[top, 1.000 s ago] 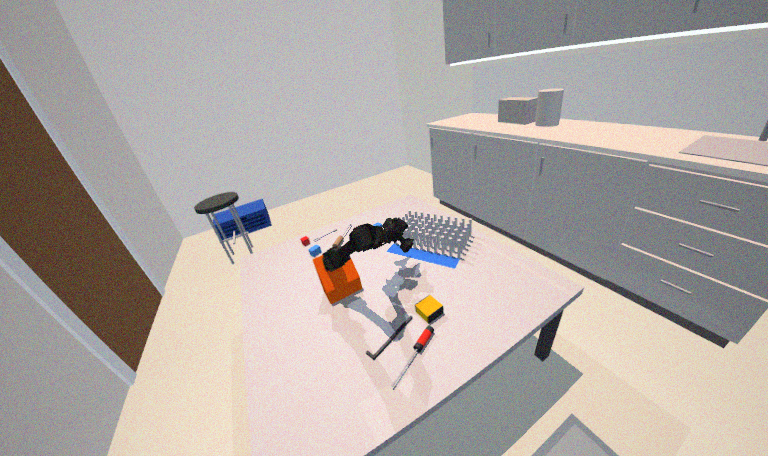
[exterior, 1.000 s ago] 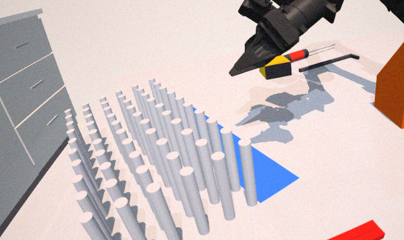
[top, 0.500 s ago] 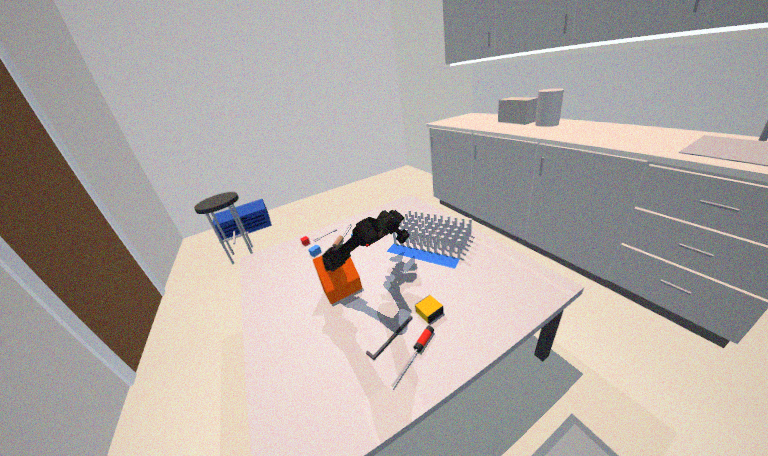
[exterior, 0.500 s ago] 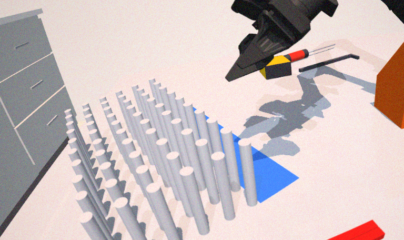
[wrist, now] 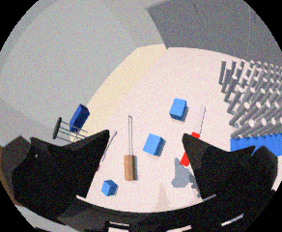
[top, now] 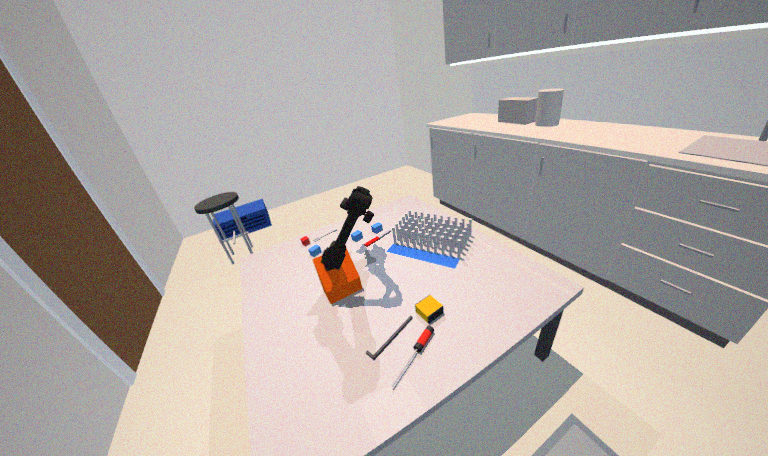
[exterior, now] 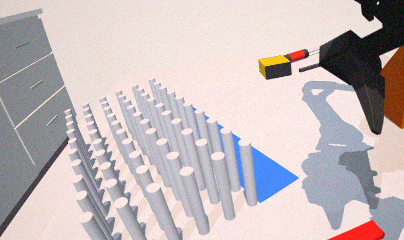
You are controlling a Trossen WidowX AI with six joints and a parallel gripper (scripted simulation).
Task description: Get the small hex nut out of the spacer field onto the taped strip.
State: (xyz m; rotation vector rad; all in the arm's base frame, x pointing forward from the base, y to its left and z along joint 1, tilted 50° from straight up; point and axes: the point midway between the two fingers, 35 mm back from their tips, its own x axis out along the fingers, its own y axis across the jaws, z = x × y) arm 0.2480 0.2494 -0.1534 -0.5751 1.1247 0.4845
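Note:
My gripper is open and empty, raised high above the table near the orange base. The upright grey spacers stand in rows behind the blue taped strip. I cannot make out the nut in any view. A red-handled thin tool lies beside the field. A wooden-handled tool with a long narrow wire end lies left of it in the wrist view. A black L-shaped hook and a red-and-black screwdriver lie on the opposite side.
A yellow-and-black block sits by the screwdriver handle. Blue blocks sit around the wooden and red handles. A red cube and a thin grey rod are near the far-left edge.

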